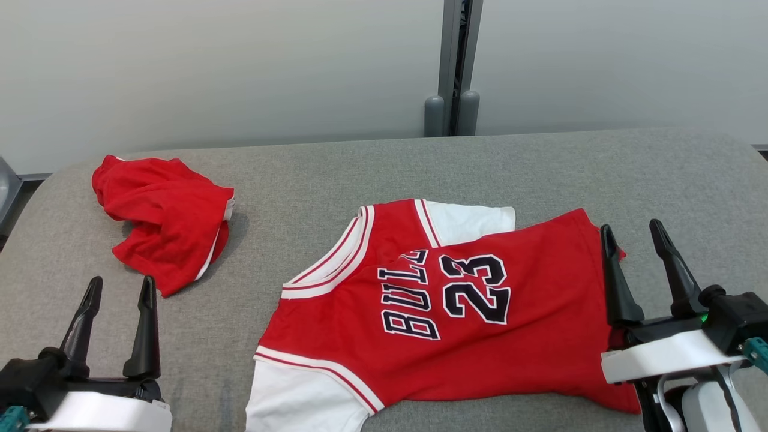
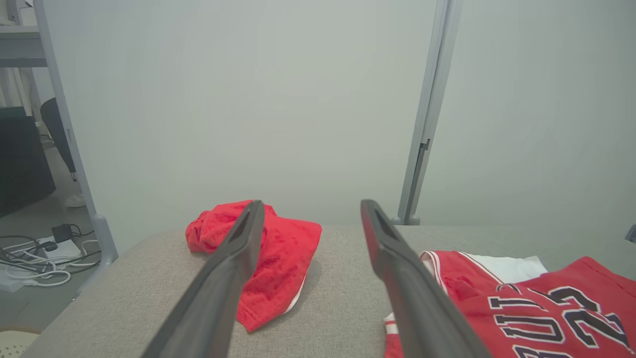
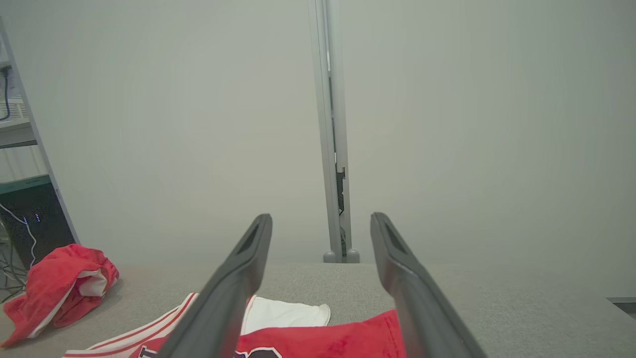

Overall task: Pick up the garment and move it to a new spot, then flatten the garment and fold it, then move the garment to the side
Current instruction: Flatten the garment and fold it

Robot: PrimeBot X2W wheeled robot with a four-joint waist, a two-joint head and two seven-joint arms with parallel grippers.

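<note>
The garment (image 1: 528, 324), a red jersey with white sleeves and "BULLS 23" lettering, lies spread nearly flat on the grey padded table (image 1: 360, 168), right of centre, with its neck toward the left. The jersey (image 2: 546, 308) also fills the lower right of the left wrist view, and its hem (image 3: 338, 340) lies under the fingers in the right wrist view. My right gripper (image 1: 631, 227) stands open at the jersey's right hem, gripping nothing; its wrist view shows the same gripper (image 3: 321, 217) with jaws apart. At the near left my left gripper (image 1: 121, 282) is open and empty, well clear of the jersey; the left gripper (image 2: 312, 204) points toward the back wall.
A crumpled red piece of clothing with white trim (image 1: 165, 222) (image 3: 54, 278) lies at the table's far left, just beyond my left fingers (image 2: 283, 253). A grey partition wall with a vertical post (image 1: 453, 66) stands behind the table. Cables lie on the floor off the left edge (image 2: 35, 258).
</note>
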